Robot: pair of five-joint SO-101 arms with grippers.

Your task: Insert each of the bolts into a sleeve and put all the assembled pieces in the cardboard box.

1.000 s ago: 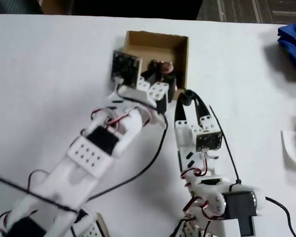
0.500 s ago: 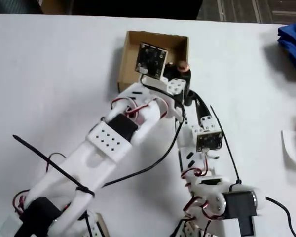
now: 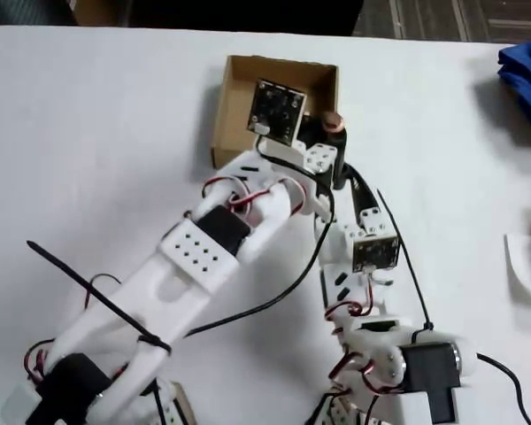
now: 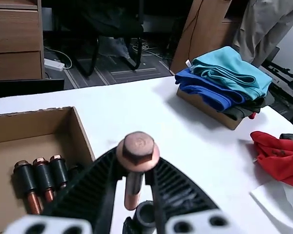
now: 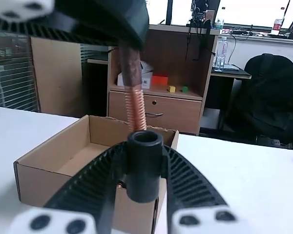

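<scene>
Now my left claw (image 4: 136, 181) clamps the bolt (image 4: 138, 148) upright, its tip just above the sleeve (image 5: 145, 163) gripped in my right claw (image 5: 145, 171), beside the box (image 5: 49, 168). The tip looks slightly off the bore, so I'd centre it first, then lower straight, with no tilt.

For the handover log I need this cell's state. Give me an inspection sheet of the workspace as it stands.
Surface: white table.
Job's things: copper bolt upright, tip at the mouth of the black sleeve; whether it has entered cannot be told. Four assembled pieces lie in the cardboard box.
Clutter: folded clothes; red cloth.
Grippers: left gripper shut on bolt; right gripper shut on sleeve, beside the box.
Cables: black cable loops over the table between the arms.
Surroundings: wooden drawers.
</scene>
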